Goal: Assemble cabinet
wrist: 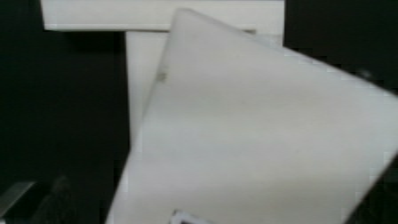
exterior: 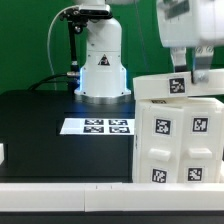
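The cabinet (exterior: 178, 135) stands on the black table (exterior: 45, 135), at the exterior view's right and near edge. It is seen as a white boxy body with several square tags on its near face. A separate white panel (exterior: 175, 86), also tagged, lies across its top, tilted slightly and overhanging toward the exterior view's left. The gripper (exterior: 187, 62) hangs directly above that panel. Its jaws are spread wide and nothing is gripped; whether a fingertip touches the panel cannot be told. In the wrist view the panel (wrist: 267, 130) fills most of the picture as a skewed white sheet, with another white part behind it. The marker board (exterior: 97, 126) lies flat on the table, left of the cabinet and in front of the robot base (exterior: 103, 60).

The step in hand is judged to be the seating of the top panel on the body, with the panel just let go. Since the panel looks askew, the next move probably calls for it to be squared up and pressed or slid home, or for the arm to be lifted clear.
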You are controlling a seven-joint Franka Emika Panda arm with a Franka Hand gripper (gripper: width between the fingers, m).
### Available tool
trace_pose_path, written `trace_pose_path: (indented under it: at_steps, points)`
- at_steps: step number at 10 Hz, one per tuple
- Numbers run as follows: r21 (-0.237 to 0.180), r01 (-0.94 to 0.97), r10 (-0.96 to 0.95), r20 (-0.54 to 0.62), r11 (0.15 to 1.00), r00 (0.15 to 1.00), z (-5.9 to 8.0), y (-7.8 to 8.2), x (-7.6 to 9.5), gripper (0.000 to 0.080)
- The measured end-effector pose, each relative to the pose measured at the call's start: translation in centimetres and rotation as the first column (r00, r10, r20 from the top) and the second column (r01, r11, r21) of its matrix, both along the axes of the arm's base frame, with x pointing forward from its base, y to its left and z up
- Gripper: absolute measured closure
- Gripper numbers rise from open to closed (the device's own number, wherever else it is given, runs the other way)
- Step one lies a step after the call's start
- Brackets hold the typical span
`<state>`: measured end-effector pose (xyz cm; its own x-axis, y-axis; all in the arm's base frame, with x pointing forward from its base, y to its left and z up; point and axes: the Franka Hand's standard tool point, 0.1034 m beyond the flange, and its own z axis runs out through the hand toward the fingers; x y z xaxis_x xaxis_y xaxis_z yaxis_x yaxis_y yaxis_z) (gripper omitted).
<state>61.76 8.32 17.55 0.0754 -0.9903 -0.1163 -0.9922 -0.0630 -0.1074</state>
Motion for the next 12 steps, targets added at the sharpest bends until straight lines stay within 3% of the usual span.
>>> trace_pose_path:
  at_steps: [3,6,7,8,10,12]
  points:
    - [-0.022,-0.282,0.283,0.02,0.959,0.959,1.6,1.3,-0.6,0.0004]
    - [-0.064,-0.525,0.528,0.034,0.849,0.849,1.4,1.1,-0.5,0.0004]
    - [-0.11,-0.709,0.716,0.036,0.696,0.697,1.6,1.3,0.0,0.0004]
    - [-0.13,-0.821,0.83,0.037,0.555,0.556,2.0,1.7,0.5,0.0004]
    - [-0.119,-0.946,0.954,0.015,0.3,0.301,1.8,2.2,0.4,0.0004]
    - [-0.131,-0.965,0.974,0.014,0.228,0.228,1.7,2.1,0.4,0.0004]
